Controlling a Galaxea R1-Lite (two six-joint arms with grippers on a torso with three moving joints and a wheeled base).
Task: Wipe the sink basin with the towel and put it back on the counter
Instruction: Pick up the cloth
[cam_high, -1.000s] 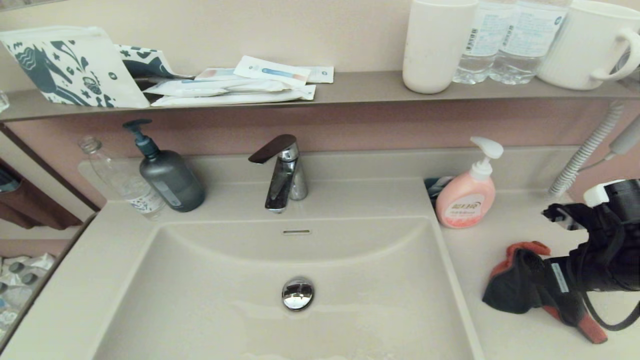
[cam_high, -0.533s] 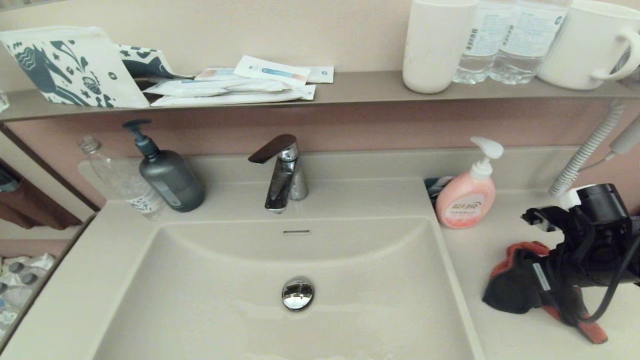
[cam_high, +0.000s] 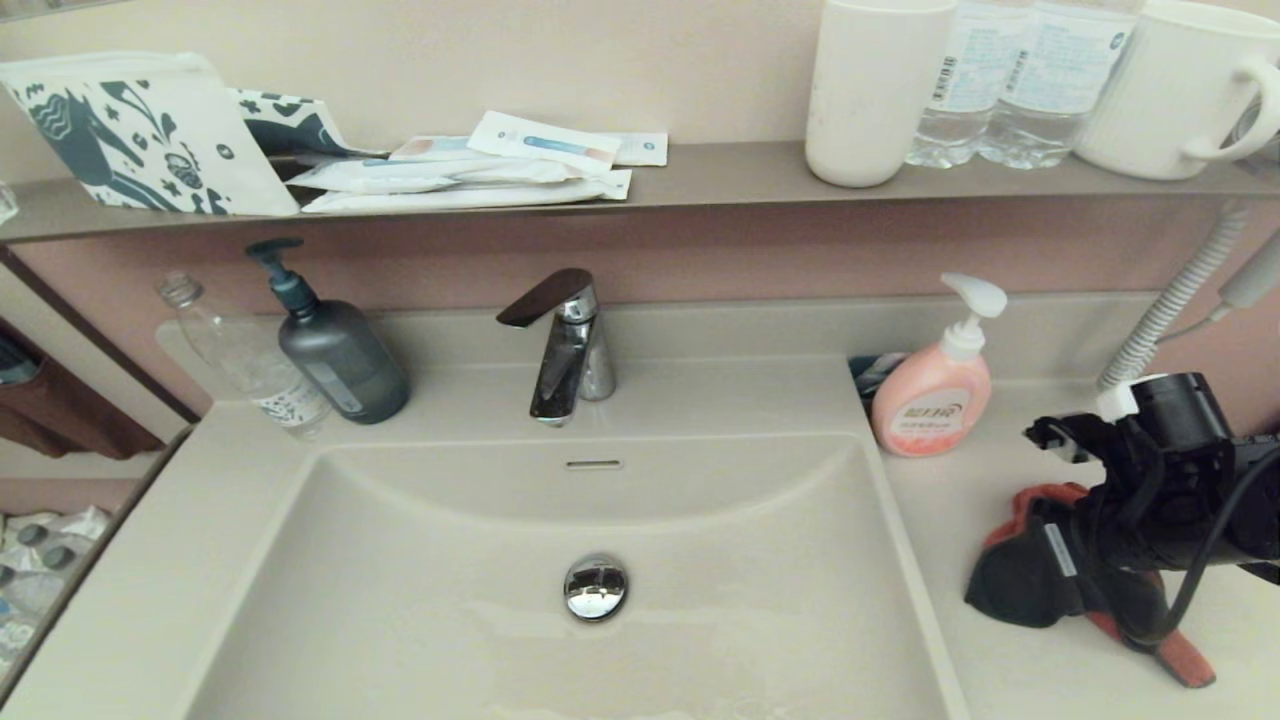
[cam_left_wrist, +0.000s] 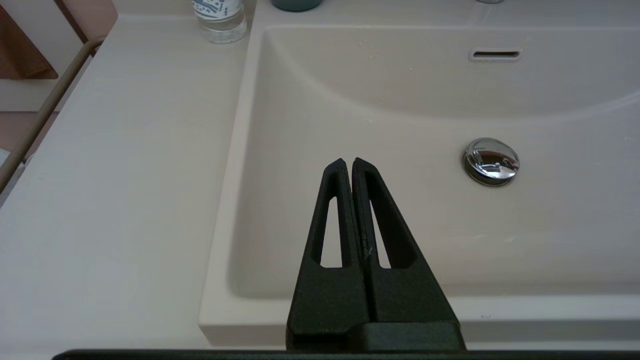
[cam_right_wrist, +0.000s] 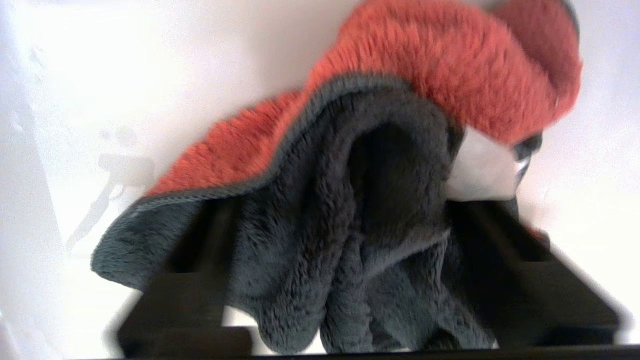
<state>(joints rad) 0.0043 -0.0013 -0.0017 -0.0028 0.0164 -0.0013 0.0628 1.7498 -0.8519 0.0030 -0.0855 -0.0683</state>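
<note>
From my remote station, nearest in: the left gripper (cam_left_wrist: 348, 162) hangs over the near rim of the sink basin (cam_high: 420, 600), jaws closed on nothing, tips pointing toward 12 o'clock. The basin floor ahead of it is open as far as the drain plug (cam_high: 595, 587) and the overflow slot (cam_high: 593, 464) beyond.

At 3 o'clock of the basin, on the right strip of the desk (cam_high: 950, 520), lies the towel (cam_high: 1020, 580), crumpled, dark side up with orange edging showing. The right gripper (cam_right_wrist: 345, 250) is down over it with jaws spread wide, one finger on either side of the cloth; not yet clamped. The towel lies near the basin's right edge without overhanging it.

Farther, at 11 o'clock of the towel, the pink soap bottle (cam_high: 932, 395) stands close to the basin's rear corner. The faucet (cam_high: 565, 345) stands behind the basin, a grey pump bottle (cam_high: 335, 355) at 10 o'clock.
</note>
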